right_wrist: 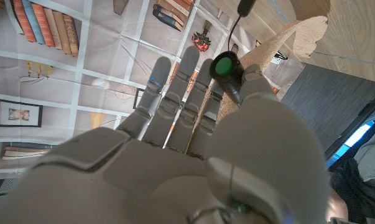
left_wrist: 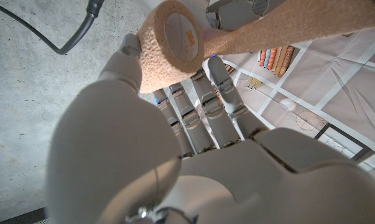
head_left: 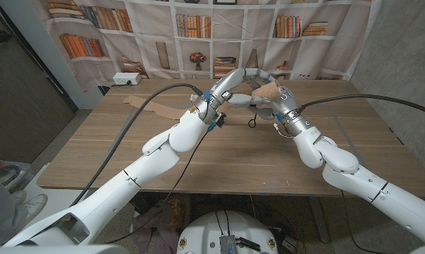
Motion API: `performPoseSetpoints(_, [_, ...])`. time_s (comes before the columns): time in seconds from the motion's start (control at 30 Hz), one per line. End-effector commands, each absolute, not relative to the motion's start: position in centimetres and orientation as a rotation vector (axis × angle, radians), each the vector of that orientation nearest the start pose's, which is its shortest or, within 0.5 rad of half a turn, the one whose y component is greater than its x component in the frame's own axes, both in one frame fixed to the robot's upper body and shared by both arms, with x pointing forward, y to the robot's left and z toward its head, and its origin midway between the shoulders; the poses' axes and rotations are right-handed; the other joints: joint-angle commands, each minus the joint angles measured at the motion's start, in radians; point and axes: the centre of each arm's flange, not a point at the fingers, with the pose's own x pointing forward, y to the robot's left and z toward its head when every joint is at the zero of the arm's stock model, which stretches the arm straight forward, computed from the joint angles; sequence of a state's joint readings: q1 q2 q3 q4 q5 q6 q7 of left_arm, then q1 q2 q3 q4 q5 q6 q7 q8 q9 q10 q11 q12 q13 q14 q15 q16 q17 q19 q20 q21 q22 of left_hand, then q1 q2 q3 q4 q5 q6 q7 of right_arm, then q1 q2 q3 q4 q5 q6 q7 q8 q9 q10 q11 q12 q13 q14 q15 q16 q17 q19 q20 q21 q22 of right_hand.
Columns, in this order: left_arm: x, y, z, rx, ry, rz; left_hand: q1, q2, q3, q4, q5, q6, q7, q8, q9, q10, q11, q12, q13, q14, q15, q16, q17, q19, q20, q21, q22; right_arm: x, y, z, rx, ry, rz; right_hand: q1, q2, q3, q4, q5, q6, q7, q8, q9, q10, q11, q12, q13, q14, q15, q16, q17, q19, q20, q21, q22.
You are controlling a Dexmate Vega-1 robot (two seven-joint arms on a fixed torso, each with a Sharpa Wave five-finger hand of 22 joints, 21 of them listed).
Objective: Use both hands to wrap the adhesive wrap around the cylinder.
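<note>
- A strip of tan paper-like material (head_left: 150, 106) lies on the far left part of the wooden table (head_left: 219, 159), running up to your two hands.
- A white power strip (head_left: 126, 78) sits at the table's far left corner, near the backdrop.
- A thin black looped cable (head_left: 254, 121) hangs just below the raised hands, near the table's middle.
- Thick black cables (head_left: 138, 120) run along both forearms and cross above the table surface.
- The surface is light wood grain. Behind it hangs a printed bookshelf backdrop (head_left: 198, 35); grey wall panels stand at both sides.
- Your left hand (head_left: 223, 88) is raised above the far middle of the table. In the left wrist view its fingers (left_wrist: 203, 106) reach up, close together, to the roll of tan adhesive wrap (left_wrist: 171, 43), with the thumb against the roll's side: the hand holds the roll.
- A band of wrap (left_wrist: 287, 28) runs taut from the roll toward the other hand.
- Your right hand (head_left: 277, 99) meets the left hand above the table. In the right wrist view its fingers (right_wrist: 175, 99) are extended side by side, and the thumb presses a dark cylinder with a green end (right_wrist: 226, 70) against them: the cylinder is held.
- Tan wrap (right_wrist: 299, 28) shows just beside the cylinder in that view.
</note>
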State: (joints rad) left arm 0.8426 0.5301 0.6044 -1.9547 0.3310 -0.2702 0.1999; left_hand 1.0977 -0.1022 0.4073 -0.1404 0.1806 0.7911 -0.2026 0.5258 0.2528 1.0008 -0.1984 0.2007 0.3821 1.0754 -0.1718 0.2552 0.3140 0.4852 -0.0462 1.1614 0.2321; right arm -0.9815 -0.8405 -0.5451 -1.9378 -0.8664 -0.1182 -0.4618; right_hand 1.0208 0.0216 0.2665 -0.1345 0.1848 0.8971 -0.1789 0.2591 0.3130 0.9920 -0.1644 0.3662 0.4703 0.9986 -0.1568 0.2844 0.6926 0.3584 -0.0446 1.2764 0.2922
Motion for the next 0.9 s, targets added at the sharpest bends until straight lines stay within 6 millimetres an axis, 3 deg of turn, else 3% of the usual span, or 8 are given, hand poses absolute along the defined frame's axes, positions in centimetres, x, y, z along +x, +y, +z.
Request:
performPoseSetpoints(0.03, [46.2,4.8,6.1,0.747,-1.29,-0.4,0.176,0.181,0.005,0.005,0.008,0.114,0.116,0.008,0.004,-0.001,-0.001,0.005,0.006,0.012,-0.068,-0.005,0.001,0.006,-0.091,0.006,-0.001,52.0,-19.4,0.7,-1.47,-1.121,-0.313,0.115,0.121,0.003,0.005,0.005,0.04,-0.027,0.003,0.006,0.034,-0.026,0.006,0.003,0.006,-0.083,-0.004,0.004,-0.005,-0.156,0.007,-0.002])
performPoseSetpoints(0.47, [46.4,3.6,5.1,0.68,-1.261,-0.485,0.177,0.181,0.005,0.004,0.008,0.114,0.116,0.01,0.003,-0.001,-0.001,0.005,0.005,0.013,-0.068,-0.007,-0.004,0.003,-0.092,0.008,-0.007,51.8,-20.0,2.1,-1.437,-1.13,-0.367,0.116,0.121,0.003,0.005,0.006,0.04,-0.027,0.002,0.006,0.035,-0.026,0.005,0.004,0.007,-0.083,-0.004,0.005,-0.005,-0.157,0.01,-0.005])
performPoseSetpoints(0.9, [46.0,2.9,4.3,0.608,-1.263,-0.529,0.176,0.181,0.004,0.004,0.008,0.11,0.115,0.011,0.003,-0.003,0.0,0.004,0.006,0.011,-0.069,-0.009,-0.007,-0.002,-0.093,0.009,-0.013,52.9,-19.9,1.9,-1.436,-1.112,-0.356,0.116,0.121,0.003,0.005,0.006,0.041,-0.027,0.001,0.007,0.035,-0.026,0.004,0.005,0.008,-0.083,-0.005,0.005,-0.005,-0.157,0.011,-0.008])
